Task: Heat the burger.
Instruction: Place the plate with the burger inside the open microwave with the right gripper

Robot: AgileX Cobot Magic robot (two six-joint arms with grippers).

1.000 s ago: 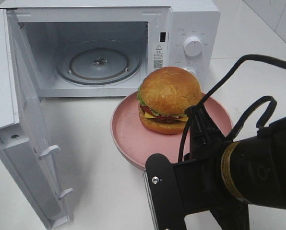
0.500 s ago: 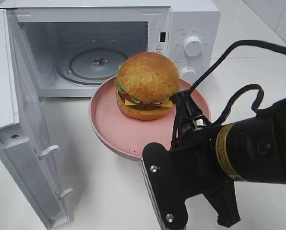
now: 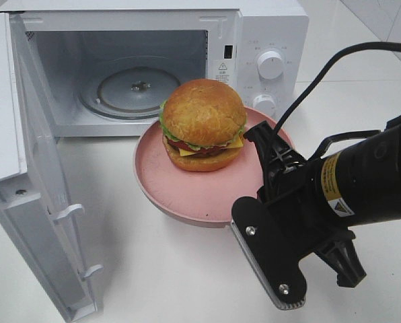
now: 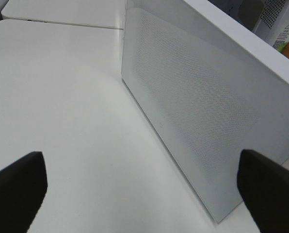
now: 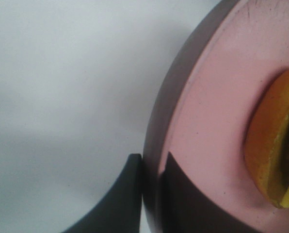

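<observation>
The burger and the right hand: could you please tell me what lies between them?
Only bare pink plate: in the right wrist view, the right hand pinches the rim, and the burger sits further in.

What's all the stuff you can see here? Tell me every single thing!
microwave: one, white, at the back of the table
door: one, white, swung wide open on the microwave's left side
glass turntable: one, clear, inside the microwave, nothing on it
knobs: two, white, on the microwave's front panel, one above the other
plate: one, pink, in front of the microwave's opening
burger: one, golden-brown bun with green, yellow and red layers, on the plate
table: one, white, under everything
left gripper: one, black, open and holding nothing, by the outer face of the door
right gripper: one, black, pinching the plate's rim
</observation>
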